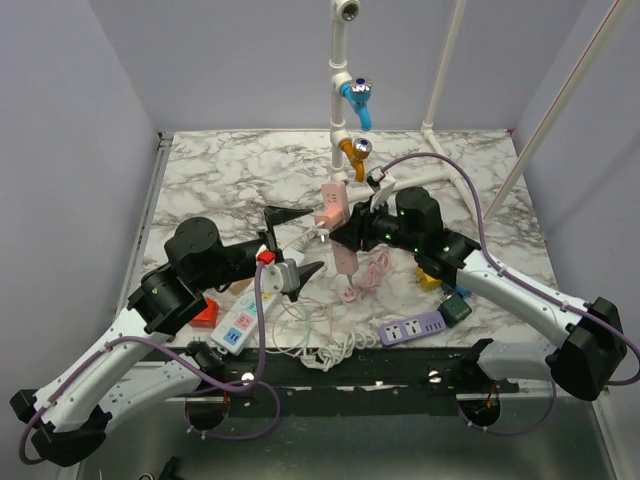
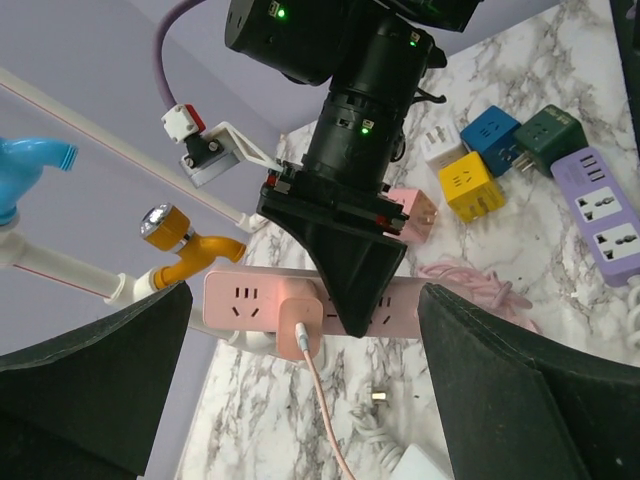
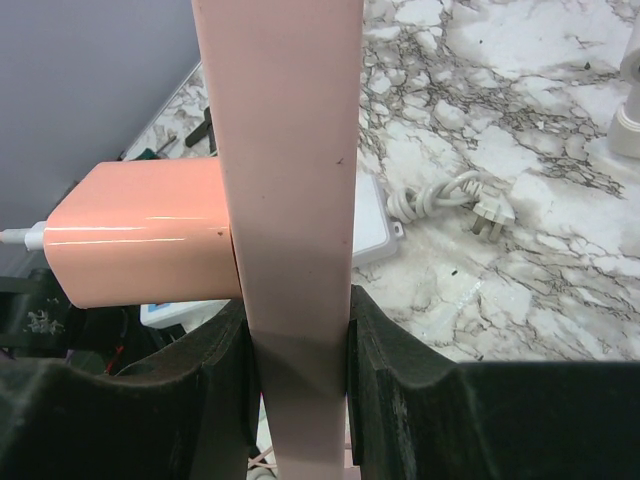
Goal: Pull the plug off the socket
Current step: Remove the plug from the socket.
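— Above the marble worktop (image 1: 230,170), where does the pink plug (image 2: 300,325) sit?
— Seated in the pink power strip (image 2: 240,300), which is held up off the surface. A thin pink cable (image 2: 325,420) trails down from the plug.
— What carries the strip?
— That is the right end effector (image 3: 297,345). Its two fingers press on opposite faces of the bar, pinching it just beside the plug, which juts out sideways next to the grip.
— And the other arm?
— Its left end effector (image 1: 298,243) is spread wide and touches nothing. From its wrist camera the plug shows between the two fingers, facing them, near but apart from both.
— Anything beneath?
— A purple strip (image 1: 412,328) and a white strip (image 1: 238,325) lie on the worktop, well apart from the lifted one
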